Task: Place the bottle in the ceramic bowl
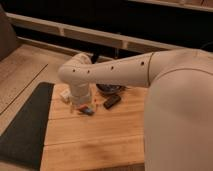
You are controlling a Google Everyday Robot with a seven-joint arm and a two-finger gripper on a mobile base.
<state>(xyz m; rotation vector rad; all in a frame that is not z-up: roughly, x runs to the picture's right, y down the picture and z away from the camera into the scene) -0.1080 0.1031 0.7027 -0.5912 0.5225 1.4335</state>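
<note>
My white arm reaches in from the right and bends down over the wooden table (95,135). My gripper (80,103) points down at the table's far left part, mostly hidden by the wrist. The small whitish bottle (65,95) shows just left of the wrist, partly covered by it. I cannot tell whether the gripper touches it. The dark round ceramic bowl (111,89) sits to the right of the gripper, its far part hidden under my forearm.
A black rectangular block (112,101) lies just in front of the bowl. A blue-and-orange object (86,110) lies in front of the gripper. A dark mat (25,125) lies left of the table. A dark shelf runs behind.
</note>
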